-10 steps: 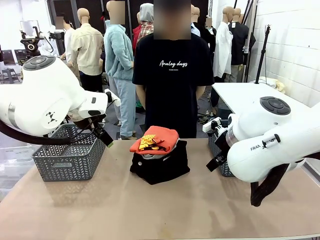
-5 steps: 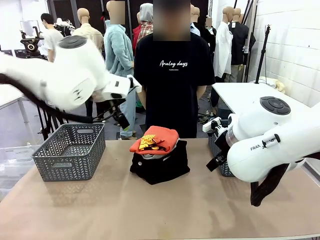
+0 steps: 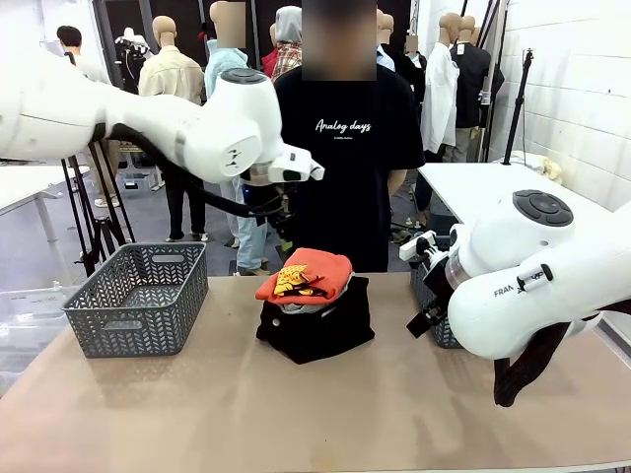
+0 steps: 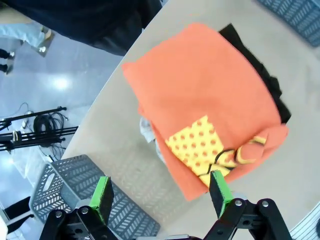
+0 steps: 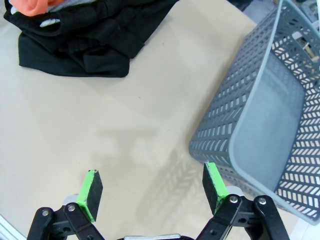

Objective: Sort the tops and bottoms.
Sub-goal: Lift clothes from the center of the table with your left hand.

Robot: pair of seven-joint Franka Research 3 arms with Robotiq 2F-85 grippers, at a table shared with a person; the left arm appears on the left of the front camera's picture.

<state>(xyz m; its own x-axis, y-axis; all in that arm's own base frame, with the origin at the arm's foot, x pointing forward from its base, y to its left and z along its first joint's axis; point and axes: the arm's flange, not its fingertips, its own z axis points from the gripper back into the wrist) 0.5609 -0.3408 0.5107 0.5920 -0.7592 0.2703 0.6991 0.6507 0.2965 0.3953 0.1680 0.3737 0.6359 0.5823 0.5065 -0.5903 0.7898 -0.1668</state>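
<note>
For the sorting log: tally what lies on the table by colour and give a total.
Red-orange top: 1
Pale grey top: 1
Black bundle of bottoms: 1, its pieces cannot be told apart
Grey baskets: 2, the left basket and the right basket
Total: 5

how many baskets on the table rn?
2. One grey basket stands on the robot's left side of the table. The other basket stands on the right side, partly hidden in the front view.
</note>
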